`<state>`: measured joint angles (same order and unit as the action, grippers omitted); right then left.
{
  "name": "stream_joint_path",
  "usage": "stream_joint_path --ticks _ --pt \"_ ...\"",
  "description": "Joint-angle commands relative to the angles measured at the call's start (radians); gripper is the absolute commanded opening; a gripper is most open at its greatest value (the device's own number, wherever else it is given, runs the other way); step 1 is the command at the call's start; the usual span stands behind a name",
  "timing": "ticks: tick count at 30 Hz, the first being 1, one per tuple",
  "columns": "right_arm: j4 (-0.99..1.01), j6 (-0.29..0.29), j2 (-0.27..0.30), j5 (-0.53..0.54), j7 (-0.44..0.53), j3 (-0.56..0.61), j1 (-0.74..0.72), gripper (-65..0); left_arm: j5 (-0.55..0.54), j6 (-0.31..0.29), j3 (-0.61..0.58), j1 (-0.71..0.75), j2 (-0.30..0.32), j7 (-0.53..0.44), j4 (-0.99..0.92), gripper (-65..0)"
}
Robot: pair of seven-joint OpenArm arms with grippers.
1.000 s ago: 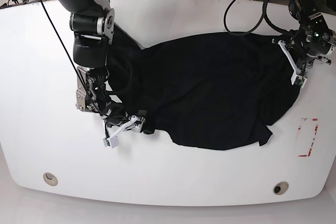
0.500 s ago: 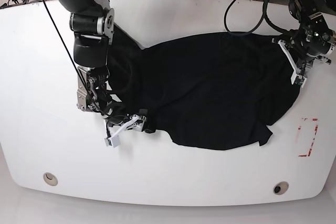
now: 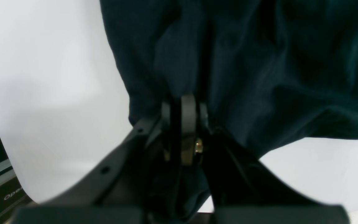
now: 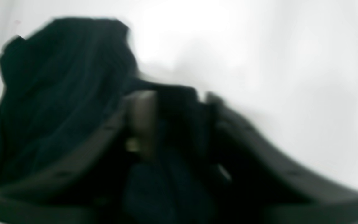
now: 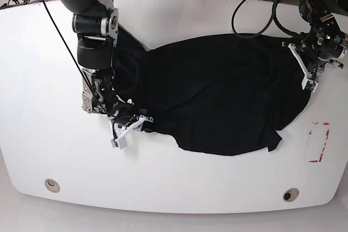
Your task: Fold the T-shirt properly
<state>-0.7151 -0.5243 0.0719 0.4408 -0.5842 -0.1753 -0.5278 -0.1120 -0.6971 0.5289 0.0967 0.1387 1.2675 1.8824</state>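
Observation:
The black T-shirt (image 5: pixel 217 96) lies spread and rumpled across the middle of the white table (image 5: pixel 32 80). My right gripper (image 5: pixel 129 129) sits low at the shirt's left front edge. In the blurred right wrist view the right gripper (image 4: pixel 179 105) has a bunch of the T-shirt (image 4: pixel 64 77) loose between its parted fingers. My left gripper (image 5: pixel 309 74) is at the shirt's far right edge. The left wrist view shows the left gripper (image 3: pixel 182 105) shut, with a fold of the T-shirt (image 3: pixel 259 62) pinched in it.
A red-marked rectangle (image 5: pixel 319 142) is on the table at the right, beyond the shirt's hem. Two round inserts (image 5: pixel 52 185) (image 5: pixel 290 194) sit near the front edge. Black cables (image 5: pixel 255 14) loop over the back right of the table.
The right gripper's jaws are closing on the shirt's left front edge, and the gripper has shifted slightly up. The left arm and the rest of the shirt have not moved.

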Motion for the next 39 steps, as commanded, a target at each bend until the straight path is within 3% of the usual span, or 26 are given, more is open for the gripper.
stream_joint_path --ticks 1,3,11,23,27,35,39 --pt "-0.015 -0.01 0.002 0.015 0.018 -0.003 -0.036 -57.6 0.001 -0.001 0.004 -0.012 0.011 -0.005 0.015 -64.4" --pt "-0.016 -0.015 0.009 0.008 0.025 -0.011 -0.034 -65.0 0.004 -0.001 0.002 -0.02 0.01 -0.001 0.007 -64.5" --pt "-0.059 -0.017 0.014 0.006 0.023 -0.016 -0.028 -65.0 0.005 -0.001 0.003 -0.031 0.009 -0.006 0.007 -64.6" --pt "-0.355 -0.014 0.039 0.006 -0.07 -0.018 0.044 -64.3 0.006 -0.001 0.003 -0.044 0.012 0.004 0.0 -64.5" --pt "-0.386 -0.009 0.051 0.009 -0.067 -0.019 0.044 -54.7 0.009 -0.001 0.001 -0.045 0.013 0.002 0.001 -64.4" --pt "-0.441 -0.007 0.073 0.006 -0.108 -0.019 0.055 -15.4 0.006 -0.001 -0.011 -0.075 0.017 0.01 0.018 -64.5" --pt "-0.487 -0.011 0.076 0.003 -0.127 -0.022 0.06 -18.2 0.002 -0.001 -0.015 -0.089 0.02 0.012 0.019 -64.4"
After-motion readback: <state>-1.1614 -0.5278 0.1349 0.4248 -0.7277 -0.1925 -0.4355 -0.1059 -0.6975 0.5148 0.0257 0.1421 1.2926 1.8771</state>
